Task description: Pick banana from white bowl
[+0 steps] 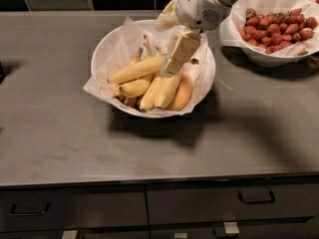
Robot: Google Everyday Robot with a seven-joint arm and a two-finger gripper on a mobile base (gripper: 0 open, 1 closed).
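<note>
While the robot's white, cream-fingered two-finger gripper hangs over the far half of the wide round white bowl lined with crinkled white paper, its fingers stand apart and hold nothing. One cream finger slants down into the bowl, its lower end overlapping the right part of the long, nearly straight yellow banana with a dark brown stem tip; whether it touches the fruit cannot be told. The other finger points toward the left edge of the table, above the paper lining.

That banana lies inside the bowl, across its middle, on top of the other fruit, with its stem tip toward the right edge of the table. Nearer the front edge a bunch of shorter curved yellow bananas rests beneath and beside it, and a paler orange piece lies against the bunch's right side.

On the grey matte table the bowl sits close to the far edge, about midway between left and right. At the far right corner stands a second paper-lined white bowl heaped with red strawberries, apart from the first. Below the front edge run dark drawer fronts with bar handles.
</note>
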